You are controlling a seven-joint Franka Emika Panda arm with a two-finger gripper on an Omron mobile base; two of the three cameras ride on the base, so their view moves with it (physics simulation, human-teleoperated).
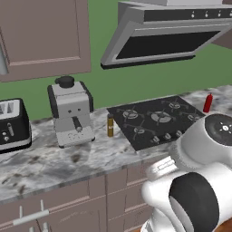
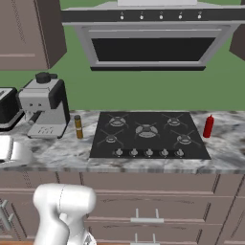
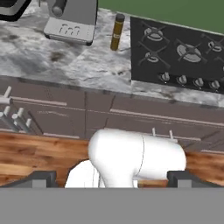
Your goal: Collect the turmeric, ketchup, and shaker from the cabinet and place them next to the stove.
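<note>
The turmeric point(image 1: 110, 125) point(image 2: 78, 127) point(image 3: 117, 32) stands upright on the marble counter, just left of the stove point(image 1: 158, 120) point(image 2: 148, 135) point(image 3: 179, 52). On the counter right of the stove stands the ketchup point(image 1: 207, 103) point(image 2: 208, 126), also upright. My gripper point(image 3: 113, 179) is held up above counter level, well back from the counter. It is open, its dark fingertips point(image 3: 43, 178) wide apart with nothing held. The shaker is out of view.
A grey coffee machine point(image 1: 71, 113) point(image 2: 45, 106) stands left of the turmeric, and a black toaster point(image 1: 13, 124) further left. A range hood point(image 1: 167, 34) hangs over the stove, an upper cupboard point(image 1: 43, 36) to its left. Drawers with silver handles point(image 2: 143, 220) run below the counter.
</note>
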